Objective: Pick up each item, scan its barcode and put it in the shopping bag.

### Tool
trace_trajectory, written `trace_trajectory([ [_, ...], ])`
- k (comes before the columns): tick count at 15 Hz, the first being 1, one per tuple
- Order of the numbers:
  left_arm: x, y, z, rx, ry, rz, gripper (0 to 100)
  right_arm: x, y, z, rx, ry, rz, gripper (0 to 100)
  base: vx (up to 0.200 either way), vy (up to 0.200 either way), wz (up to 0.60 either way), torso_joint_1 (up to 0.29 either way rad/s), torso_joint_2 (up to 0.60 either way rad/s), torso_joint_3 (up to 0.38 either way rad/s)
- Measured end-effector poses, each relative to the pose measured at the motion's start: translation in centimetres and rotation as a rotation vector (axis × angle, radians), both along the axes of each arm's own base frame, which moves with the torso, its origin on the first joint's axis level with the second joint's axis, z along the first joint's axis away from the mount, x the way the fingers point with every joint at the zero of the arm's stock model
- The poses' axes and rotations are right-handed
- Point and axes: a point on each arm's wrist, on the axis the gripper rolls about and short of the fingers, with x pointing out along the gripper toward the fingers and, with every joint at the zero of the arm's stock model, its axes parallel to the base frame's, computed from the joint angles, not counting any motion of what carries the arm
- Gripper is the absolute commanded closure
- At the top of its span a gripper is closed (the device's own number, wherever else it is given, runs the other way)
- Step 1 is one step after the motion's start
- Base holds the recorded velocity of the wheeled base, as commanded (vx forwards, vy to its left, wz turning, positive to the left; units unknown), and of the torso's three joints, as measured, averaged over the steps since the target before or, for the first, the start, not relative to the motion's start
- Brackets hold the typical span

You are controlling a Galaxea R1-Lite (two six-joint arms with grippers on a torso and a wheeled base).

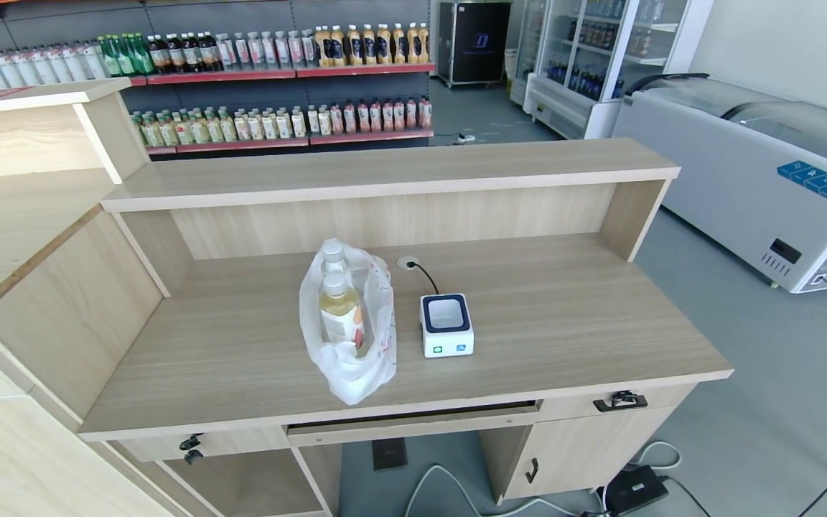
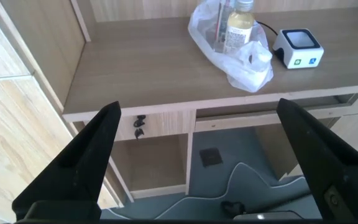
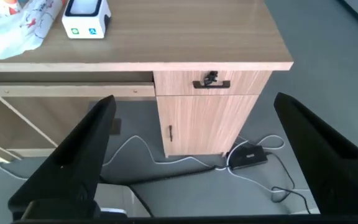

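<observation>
The shopping bag [image 1: 349, 337] stands on the wooden table [image 1: 564, 309], its thin white plastic slumped open at the mouth. Two capped drink bottles stand upright inside it: the nearer bottle [image 1: 340, 309] holds a yellowish drink, and the farther bottle [image 1: 332, 258] sits right behind it. They lean on each other and the bag's walls, which probably keeps the soft bag from folding flat.

Just beside the bag, on the robot's right, sits the barcode scanner [image 1: 446, 324] with its window facing up. That suits an item being passed over it on the way to the bag. Its black cable [image 1: 424, 276] runs back to a grommet hole in the tabletop, out of the working path.

The left pincer [image 2: 197, 106] hangs above and in front of the table edge, fingers spread wide and holding nothing. The right pincer [image 3: 194, 99] is likewise raised and in front — also spread and empty.

With both bottles bagged and both arms drawn back, the task looks at or near its end.
</observation>
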Motion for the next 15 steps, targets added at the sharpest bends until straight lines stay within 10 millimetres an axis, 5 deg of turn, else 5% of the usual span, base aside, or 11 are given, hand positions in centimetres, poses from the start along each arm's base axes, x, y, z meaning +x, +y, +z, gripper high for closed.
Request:
trace_trajectory([
  [15,0.0,0.0,0.0,0.0,0.0,0.0,0,-0.73,-0.01,-0.35,0.019,-0.082,-0.003,0,0.0,0.0,0.0,0.0,0.0,0.0],
])
